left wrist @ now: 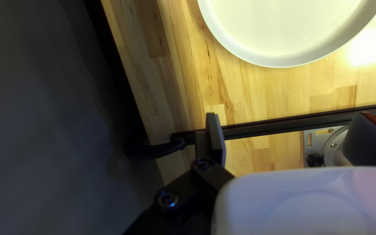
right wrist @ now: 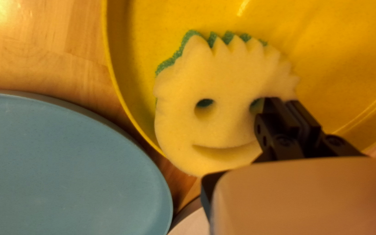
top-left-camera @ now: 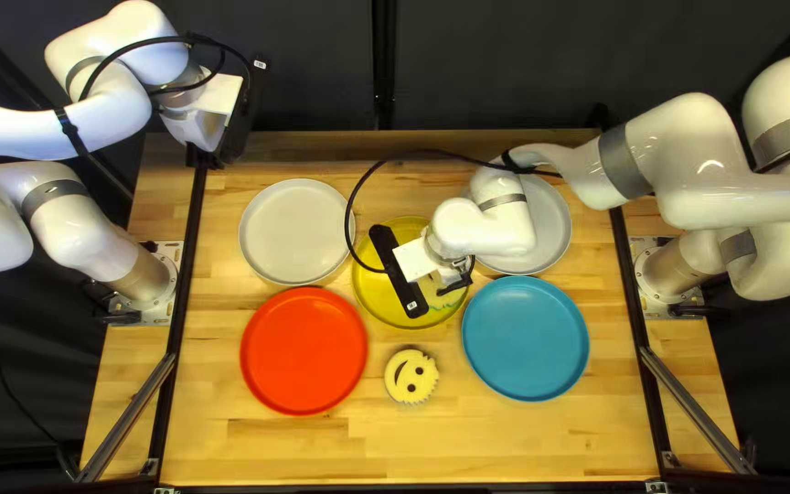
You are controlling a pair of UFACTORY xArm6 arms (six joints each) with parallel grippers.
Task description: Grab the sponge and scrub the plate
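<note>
My right gripper (top-left-camera: 456, 279) is low over the yellow plate (top-left-camera: 378, 297), with a smiley-faced sponge (top-left-camera: 436, 291) partly hidden beneath it. Seen from the right wrist, the gripper (right wrist: 287, 101) has its two fingers close together at one eye and the outer edge of the sponge (right wrist: 227, 87), shut on it. Face showing and green underside peeking out, the sponge overlaps the rim of the yellow plate (right wrist: 129, 102). My left gripper (top-left-camera: 205, 157) hangs at the table's far left corner. In the left wrist view that gripper (left wrist: 289, 115) stands open, nothing between its fingers.
A second smiley sponge (top-left-camera: 411, 376) lies between the red plate (top-left-camera: 304, 351) and blue plate (top-left-camera: 525, 338). One pale plate (top-left-camera: 296, 230) is left of the yellow plate; another (top-left-camera: 550, 224) sits partly under my right arm. Dark rails (top-left-camera: 186, 265) run along both sides.
</note>
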